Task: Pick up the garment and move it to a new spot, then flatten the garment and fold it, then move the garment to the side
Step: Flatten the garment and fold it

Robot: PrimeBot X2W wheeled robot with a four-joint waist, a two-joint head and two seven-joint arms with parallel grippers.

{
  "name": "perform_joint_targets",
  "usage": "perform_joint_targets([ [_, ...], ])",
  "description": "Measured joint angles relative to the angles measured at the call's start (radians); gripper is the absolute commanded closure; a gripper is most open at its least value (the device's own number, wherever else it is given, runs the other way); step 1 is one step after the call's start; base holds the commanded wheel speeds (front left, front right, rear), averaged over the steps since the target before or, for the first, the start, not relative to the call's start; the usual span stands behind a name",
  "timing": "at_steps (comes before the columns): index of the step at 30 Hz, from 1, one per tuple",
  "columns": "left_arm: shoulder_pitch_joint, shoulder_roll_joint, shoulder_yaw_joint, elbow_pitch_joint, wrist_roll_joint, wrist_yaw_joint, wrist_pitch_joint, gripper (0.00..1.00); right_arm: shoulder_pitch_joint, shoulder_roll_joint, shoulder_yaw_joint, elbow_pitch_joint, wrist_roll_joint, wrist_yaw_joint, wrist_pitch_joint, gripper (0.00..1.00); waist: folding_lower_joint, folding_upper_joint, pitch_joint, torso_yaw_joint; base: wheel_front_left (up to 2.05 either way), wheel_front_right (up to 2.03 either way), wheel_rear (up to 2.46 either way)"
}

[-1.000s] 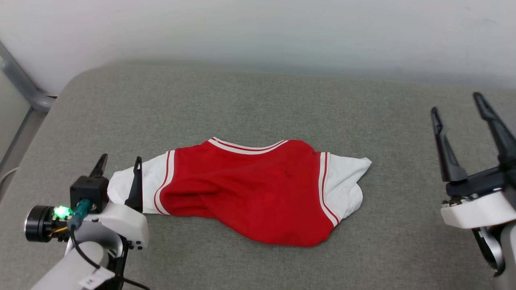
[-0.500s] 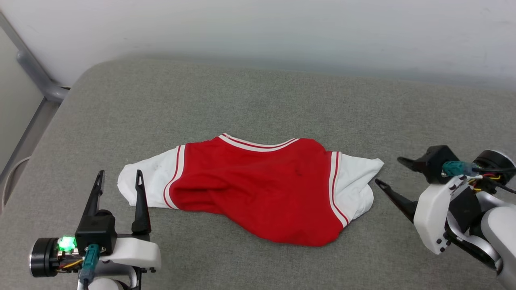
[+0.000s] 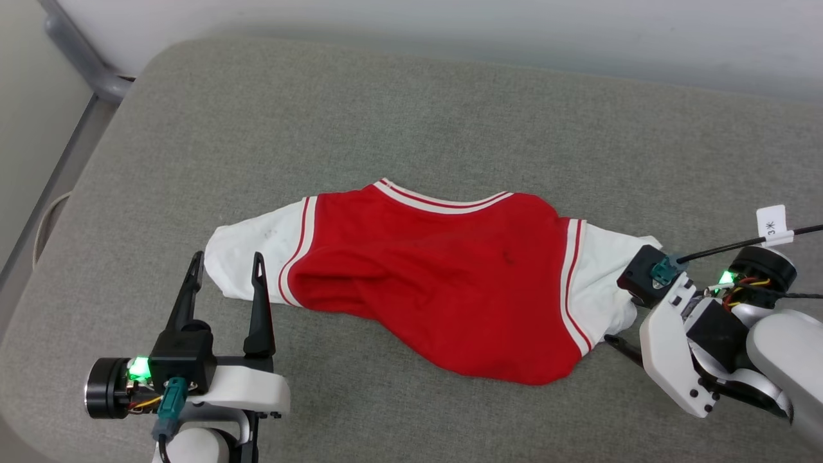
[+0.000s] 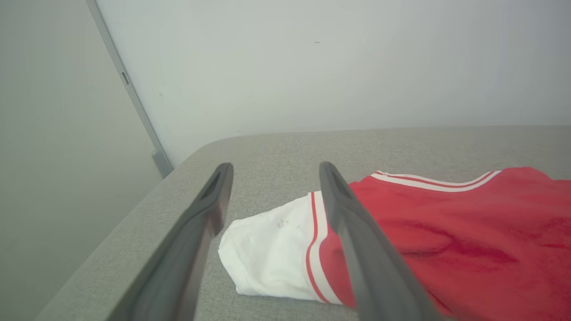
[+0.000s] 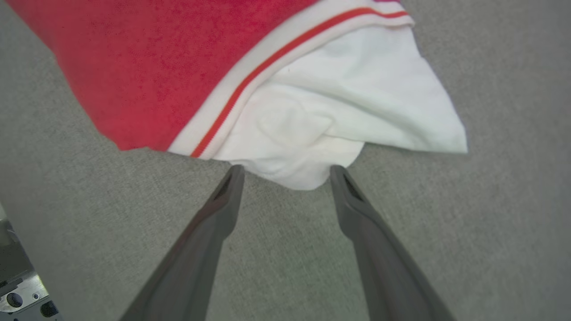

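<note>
Left gripper (image 3: 228, 256) over pad (image 3: 386, 116) (white wall (image 3: 450, 26)).

Head high; wrists low; garment (image 3: 443, 289) shared

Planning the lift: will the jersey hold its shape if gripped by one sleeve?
Probably not: the garment lies rumpled and creased, so it likely hangs limp. Its white sleeve folds over itself, suggesting light, easily pinched cloth.

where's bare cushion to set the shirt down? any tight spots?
Bare: the wide band of cushion between the wall and the collar of the shirt, and the near strip below its hem. Crowded: both sleeve ends, with the open left gripper at one and the open right gripper at the other.
</note>
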Motion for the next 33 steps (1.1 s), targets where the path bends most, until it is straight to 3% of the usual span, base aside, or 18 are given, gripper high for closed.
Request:
perform_joint_targets([
  [11, -0.027, -0.089, 0.069, 0.020, 0.064, -0.077, 0.000, 0.00, -0.115, 0.028, 0.198, 0.174, 0.030, 0.000, -0.048, 0.00, -0.0001, 0.0000, 0.078, 0.057, 0.00, 0.00, 0.00],
  [12, -0.027, -0.094, 0.076, 0.020, 0.068, -0.083, 0.000, 0.00, -0.119, 0.030, 0.204, 0.183, 0.038, 0.000, -0.063, 0.82, -0.0001, 0.0000, 0.078, 0.057, 0.00, 0.00, 0.00],
  [13, -0.027, -0.096, 0.085, 0.021, 0.072, -0.088, 0.000, 0.00, -0.121, 0.032, 0.211, 0.191, 0.047, 0.000, -0.083, 0.82, -0.0001, 0.0000, 0.076, 0.056, 0.00, 0.00, 0.00],
  [14, -0.027, -0.099, 0.091, 0.022, 0.075, -0.091, 0.000, 0.00, -0.126, 0.037, 0.218, 0.198, 0.048, 0.000, -0.103, 1.00, -0.0001, 0.0000, 0.074, 0.053, 0.00, 0.00, 0.00],
  [20, -0.017, -0.115, 0.118, 0.031, 0.098, -0.118, 0.000, 0.00, -0.147, 0.051, 0.229, 0.211, 0.037, 0.000, -0.245, 1.00, 0.0001, 0.0000, 0.043, 0.025, 0.00, 0.00, 0.00],
  [23, 0.002, -0.121, 0.131, 0.034, 0.108, -0.129, 0.000, 0.00, -0.150, 0.017, 0.174, 0.191, 0.022, 0.000, -0.319, 1.00, 0.0001, 0.0000, 0.009, 0.001, 0.00, 0.00, 0.00],
  [33, 0.061, -0.130, 0.153, 0.036, 0.124, -0.149, 0.000, 0.00, 0.035, -0.114, -0.016, 0.123, 0.012, 0.000, -0.337, 1.00, -0.0001, 0.0000, -0.065, -0.081, 0.00, 0.00, 0.00],
])
